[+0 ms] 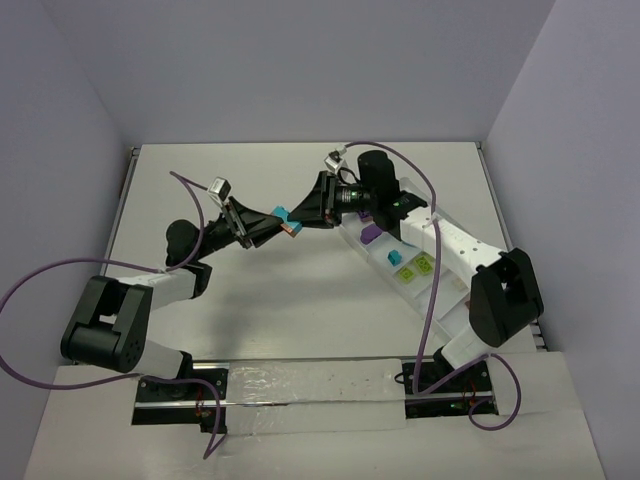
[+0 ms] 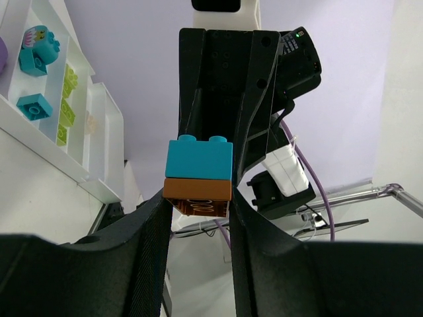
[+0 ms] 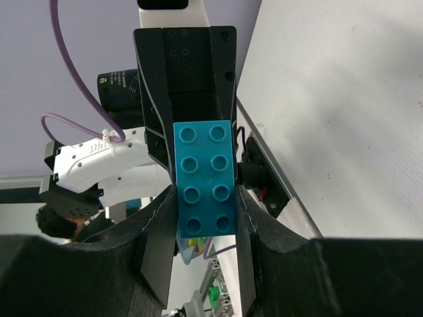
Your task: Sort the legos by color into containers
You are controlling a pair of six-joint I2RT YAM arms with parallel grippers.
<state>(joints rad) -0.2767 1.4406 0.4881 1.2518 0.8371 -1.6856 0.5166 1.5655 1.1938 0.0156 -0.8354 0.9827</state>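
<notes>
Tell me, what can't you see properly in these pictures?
- Top view: much of the tray, hidden under the right arm.
- Right wrist view: the orange-brown brick, hidden behind the teal brick.
- Left wrist view: a purple piece in the tray, cut off by the left edge.

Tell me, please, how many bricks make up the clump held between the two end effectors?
2: a teal brick on top, an orange-brown brick beneath it. More could be hidden behind.
</notes>
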